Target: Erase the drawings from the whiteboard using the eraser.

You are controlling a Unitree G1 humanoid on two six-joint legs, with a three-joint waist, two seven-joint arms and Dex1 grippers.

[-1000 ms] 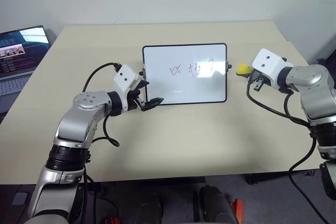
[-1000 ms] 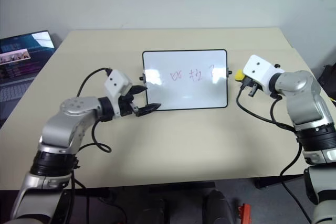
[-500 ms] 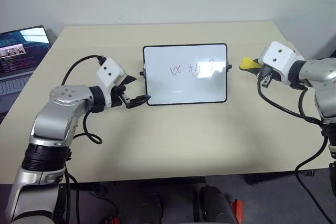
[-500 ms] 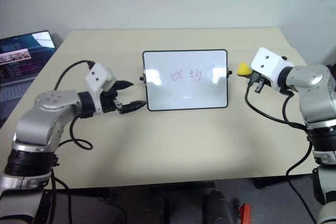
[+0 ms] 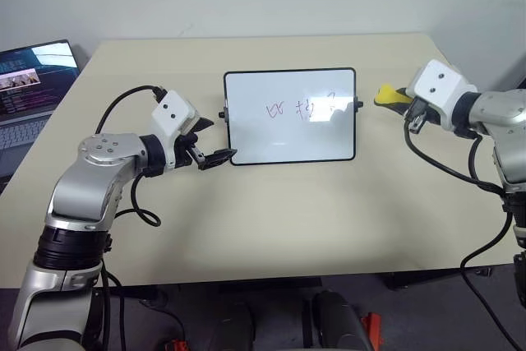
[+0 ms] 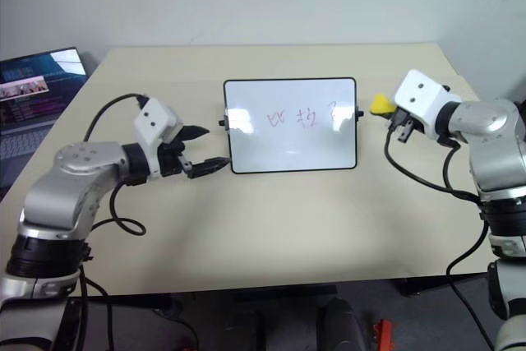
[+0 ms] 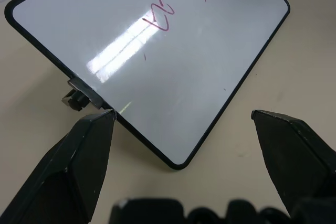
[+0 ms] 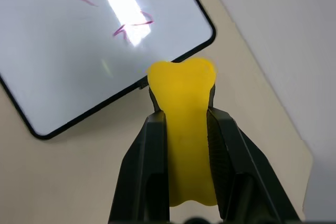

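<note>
The whiteboard (image 5: 288, 139) lies flat mid-table, black-framed, with the reddish-purple drawings (image 5: 300, 108) in a row across its upper half beside a glare patch. The yellow eraser (image 5: 385, 96) is pinched in my right gripper (image 5: 399, 99), which is shut on it and hovers just off the board's right edge, near the side knob. In the right wrist view the eraser (image 8: 184, 129) sticks out between the fingers (image 8: 152, 150) toward the board's corner. My left gripper (image 5: 215, 139) stands open at the board's near-left corner, which shows between its fingers (image 7: 86, 156) with the whiteboard (image 7: 157, 77) beyond.
A laptop (image 5: 29, 80) with a lit screen sits at the table's far left edge. Bare beige tabletop (image 5: 279, 211) surrounds the board, with wide room in front of it. Cables loop from both wrists.
My left arm has swung outward, its gripper drawing back a little from the board's near-left corner. My right gripper has risen slightly with the eraser. Little moved in the last half second.
</note>
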